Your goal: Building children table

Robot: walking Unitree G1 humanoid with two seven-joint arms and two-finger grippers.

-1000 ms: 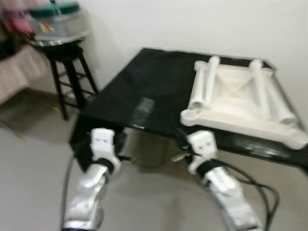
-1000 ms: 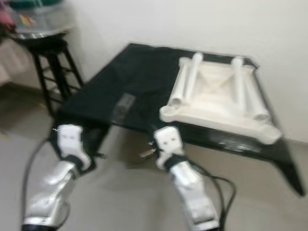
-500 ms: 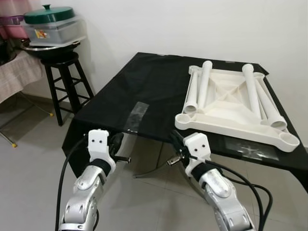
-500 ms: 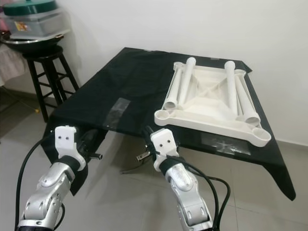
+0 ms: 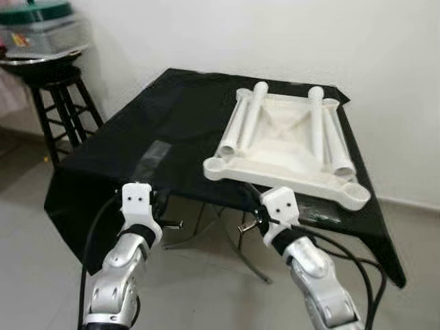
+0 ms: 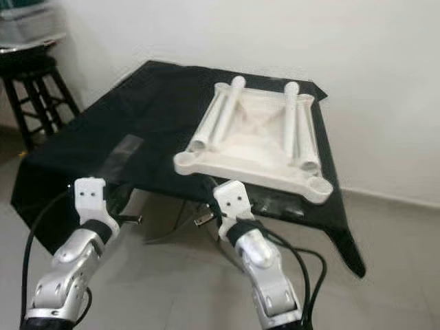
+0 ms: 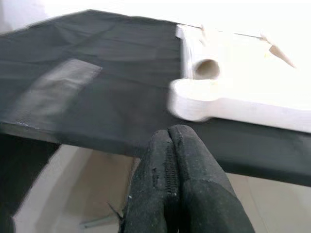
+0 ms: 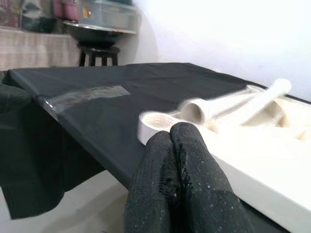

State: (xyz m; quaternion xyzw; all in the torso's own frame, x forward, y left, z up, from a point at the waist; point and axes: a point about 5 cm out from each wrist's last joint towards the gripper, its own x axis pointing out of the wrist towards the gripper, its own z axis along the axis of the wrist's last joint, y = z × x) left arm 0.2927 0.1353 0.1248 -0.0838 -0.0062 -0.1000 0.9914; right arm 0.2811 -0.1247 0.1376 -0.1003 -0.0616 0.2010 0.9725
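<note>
A black-draped table [image 5: 172, 130] stands against the white wall; on its right half lies the upturned white children's tabletop [image 5: 282, 148] with four loose white legs [image 5: 249, 118] resting in it; near the table's front edge, left gripper [image 7: 171, 145] and right gripper [image 8: 171, 141] hover, fingers pressed together, empty.

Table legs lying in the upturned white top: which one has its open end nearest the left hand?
The outermost leg on the robot's left side of the white top. Its open end sits by the front left corner, closest to the left hand.
</note>
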